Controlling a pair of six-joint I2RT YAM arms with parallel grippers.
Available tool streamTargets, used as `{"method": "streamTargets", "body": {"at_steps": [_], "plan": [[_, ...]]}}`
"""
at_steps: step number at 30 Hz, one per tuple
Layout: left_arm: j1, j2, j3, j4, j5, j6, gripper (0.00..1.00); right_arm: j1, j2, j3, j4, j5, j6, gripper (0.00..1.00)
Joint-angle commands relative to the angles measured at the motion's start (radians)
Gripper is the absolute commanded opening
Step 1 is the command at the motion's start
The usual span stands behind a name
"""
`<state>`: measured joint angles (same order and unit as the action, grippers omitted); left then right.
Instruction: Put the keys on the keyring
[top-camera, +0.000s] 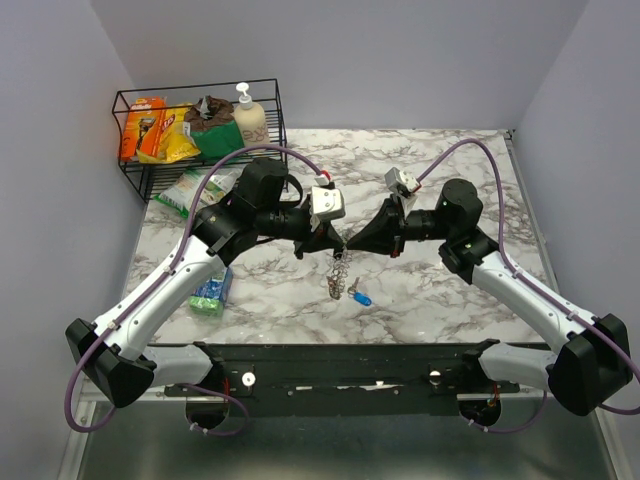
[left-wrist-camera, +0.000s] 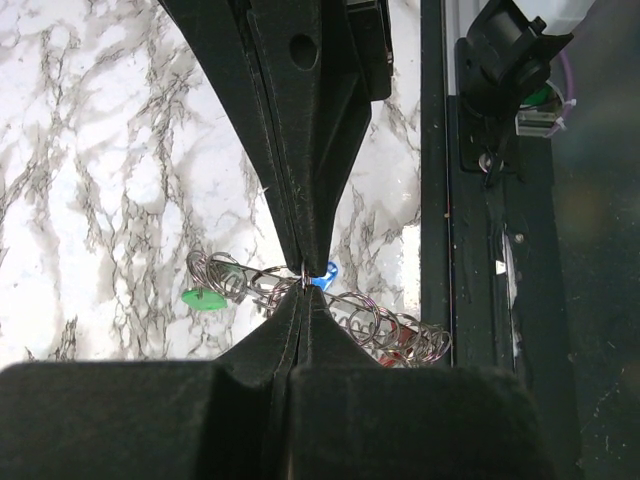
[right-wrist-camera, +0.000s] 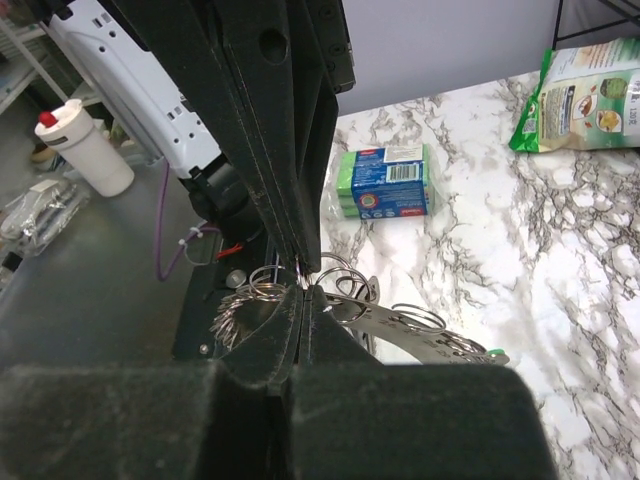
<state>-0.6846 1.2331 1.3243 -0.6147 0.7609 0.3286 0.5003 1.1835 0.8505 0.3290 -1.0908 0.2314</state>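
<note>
— What does the top view give me?
— I look from above and behind the arm bases, steeply down. I'm far enough back to take in the whole table (top-camera: 450, 300) and both arms.
— And my wrist views?
— Both sit very close behind their own fingers. On the left wrist I face down onto the marble, with the base rail (left-wrist-camera: 435, 200) along my right side. On the right wrist I look at a flatter angle across the table toward the green box (right-wrist-camera: 385, 182), which the top view also has.
— What do all three share?
— The keyring (top-camera: 340, 272), where the left gripper (top-camera: 332, 243) meets the right gripper (top-camera: 353, 245).
</note>
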Motion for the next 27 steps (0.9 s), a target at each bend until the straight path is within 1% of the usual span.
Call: {"method": "streamTargets", "body": {"at_steps": [1,3,6,7,9,10,12,13,15,18,19,22,27], "plan": [[-0.004,-0.023,-0.005,0.056,0.023,-0.010,0.00,0.004,0.004,0.004,-0.004,0.014,0.005,0.01],[-0.003,-0.030,-0.007,0.064,0.006,-0.016,0.01,0.004,0.002,0.001,0.005,0.017,0.009,0.01],[0.002,-0.052,-0.020,0.095,-0.020,-0.031,0.25,0.004,-0.012,-0.014,0.030,0.031,0.025,0.01],[0.005,-0.058,-0.033,0.122,-0.040,-0.048,0.43,0.004,-0.013,-0.018,0.036,0.037,0.028,0.01],[0.019,-0.089,-0.051,0.162,-0.055,-0.074,0.56,0.004,-0.024,-0.027,0.053,0.037,0.034,0.01],[0.025,-0.101,-0.072,0.205,-0.064,-0.103,0.64,0.004,-0.025,-0.028,0.056,0.039,0.036,0.01],[0.051,-0.138,-0.095,0.249,-0.075,-0.129,0.73,0.003,-0.032,-0.028,0.047,0.042,0.033,0.01],[0.059,-0.148,-0.114,0.280,-0.074,-0.143,0.79,0.004,-0.032,-0.025,0.038,0.043,0.025,0.01],[0.089,-0.165,-0.123,0.297,-0.057,-0.171,0.82,0.003,-0.035,-0.016,0.006,0.045,0.007,0.01],[0.109,-0.147,-0.106,0.268,-0.011,-0.163,0.82,0.004,-0.044,-0.010,-0.045,0.057,-0.021,0.01],[0.111,-0.139,-0.085,0.236,-0.005,-0.157,0.82,0.003,-0.044,0.001,-0.060,0.066,-0.039,0.01],[0.111,-0.098,-0.039,0.160,0.032,-0.122,0.80,0.003,-0.042,0.037,-0.151,0.072,-0.090,0.01],[0.111,-0.044,0.001,0.096,0.063,-0.099,0.77,0.004,-0.041,0.074,-0.275,0.100,-0.153,0.01]]}}
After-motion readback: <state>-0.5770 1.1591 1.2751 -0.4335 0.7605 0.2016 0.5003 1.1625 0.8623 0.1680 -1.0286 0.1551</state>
